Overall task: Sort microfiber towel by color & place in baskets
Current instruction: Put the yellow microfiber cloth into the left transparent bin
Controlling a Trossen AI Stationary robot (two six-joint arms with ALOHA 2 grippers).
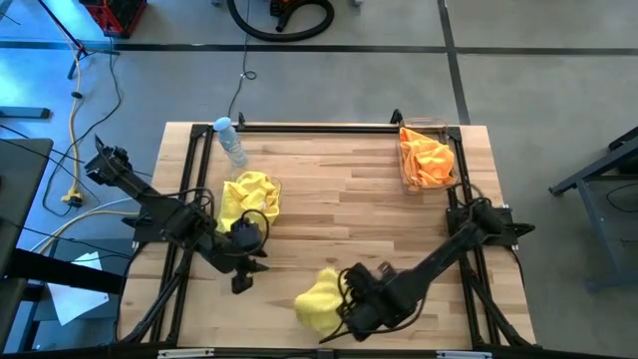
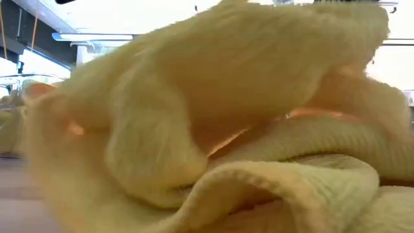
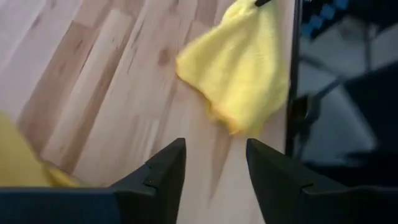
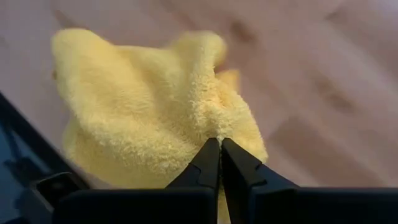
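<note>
A yellow microfiber towel (image 1: 317, 297) lies bunched near the table's front edge and fills the low view (image 2: 194, 129). My right gripper (image 1: 344, 307) is shut on it. My left gripper (image 1: 245, 277) is open and empty over bare wood, left of that towel, which shows ahead of it in the left wrist view (image 3: 239, 68). The left transparent basket (image 1: 267, 185) holds yellow towels (image 1: 247, 199). The right transparent basket (image 1: 404, 179) at the far right holds orange towels (image 1: 429, 158). My right gripper pinches a raised fold of the yellow towel (image 4: 217, 127) between its two fingertips (image 4: 208, 155). The fingers come slanting down from the table's right side. How many layers they hold I cannot tell. The towel spreads out past the fingers toward the table's left, bunched and slack.
A transparent bottle with a blue cap (image 1: 231, 142) stands at the far left, just beyond the left basket. A black frame runs along the table's edges (image 1: 319, 128). Bare wood lies between the two baskets in the table's middle (image 1: 339, 209).
</note>
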